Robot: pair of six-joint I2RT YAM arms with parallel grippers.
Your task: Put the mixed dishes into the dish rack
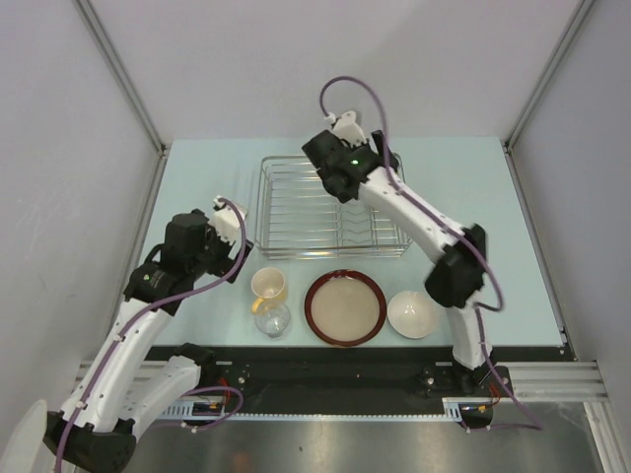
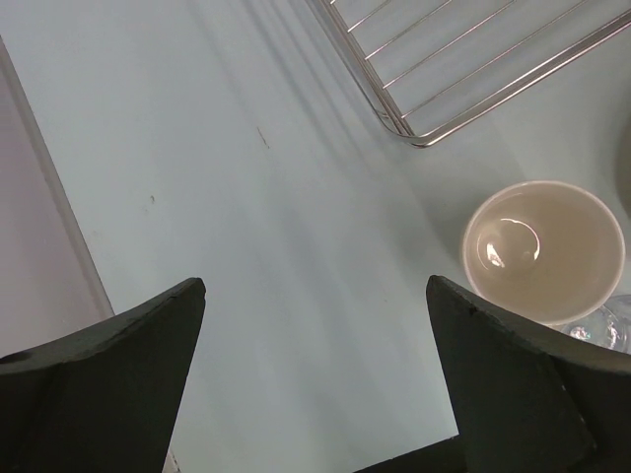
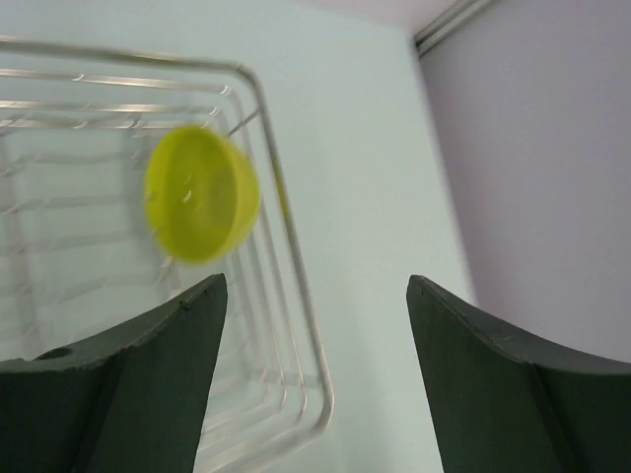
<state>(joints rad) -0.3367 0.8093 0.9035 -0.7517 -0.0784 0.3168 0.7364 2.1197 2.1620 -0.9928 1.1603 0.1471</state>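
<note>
The silver wire dish rack (image 1: 296, 212) stands at the back middle of the table. My right gripper (image 1: 335, 169) hangs over its far part, open and empty (image 3: 315, 286). The small lime-green bowl (image 3: 202, 192) shows only in the right wrist view, blurred and tilted inside the rack by its side rail. In front of the rack stand the cream-yellow mug (image 1: 268, 285), the small clear glass (image 1: 272, 319), the beige plate (image 1: 344, 305) lying in the dark red-brown dish (image 1: 314, 294), and the white bowl (image 1: 414, 314). My left gripper (image 1: 227, 222) is open and empty (image 2: 315, 286), left of the mug (image 2: 544, 248).
The rack's near left corner (image 2: 412, 133) shows in the left wrist view. Grey walls with metal strips close the table on the left, right and back. A black rail (image 1: 345, 360) runs along the near edge.
</note>
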